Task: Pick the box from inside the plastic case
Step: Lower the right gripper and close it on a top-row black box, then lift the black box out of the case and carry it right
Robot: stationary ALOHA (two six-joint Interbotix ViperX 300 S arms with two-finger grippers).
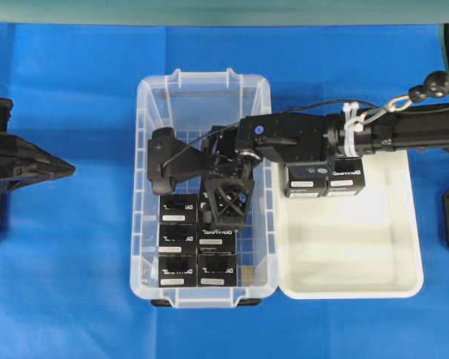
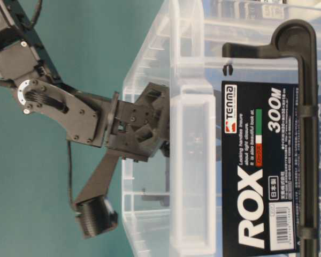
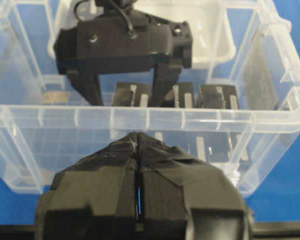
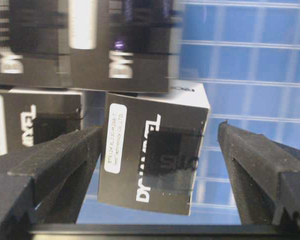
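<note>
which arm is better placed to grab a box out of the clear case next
Right. The right gripper is open inside the plastic case, its fingers either side of a box. The left gripper sits shut outside the case.

so the black box with white lettering sits flat on the floor of the clear plastic case, top of the box rows.

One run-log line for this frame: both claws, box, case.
right claw: open, astride box, no grip yet | left claw: shut, outside plastic case | white tray: two boxes in it
</note>
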